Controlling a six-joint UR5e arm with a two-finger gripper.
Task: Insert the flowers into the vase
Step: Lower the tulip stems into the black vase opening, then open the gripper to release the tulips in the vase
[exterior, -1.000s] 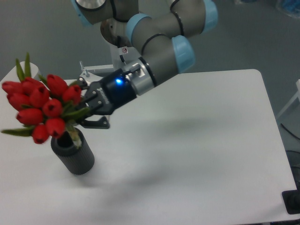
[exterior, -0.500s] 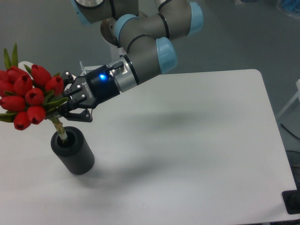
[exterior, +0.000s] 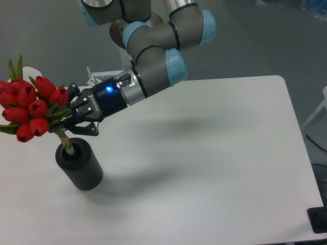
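one fingers (exterior: 67, 120) pair grips flowers (exterior: 31, 108) above vase (exterior: 80, 164).

Soft, even overhead light leaves faint blurred shadows on the white table (exterior: 219, 168); the whole frame looks slightly soft and grainy.

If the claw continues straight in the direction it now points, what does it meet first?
Probably the flowers it already grips: their red buds lie directly ahead of the claw. Beyond them, only the table edge; depth is unclear.
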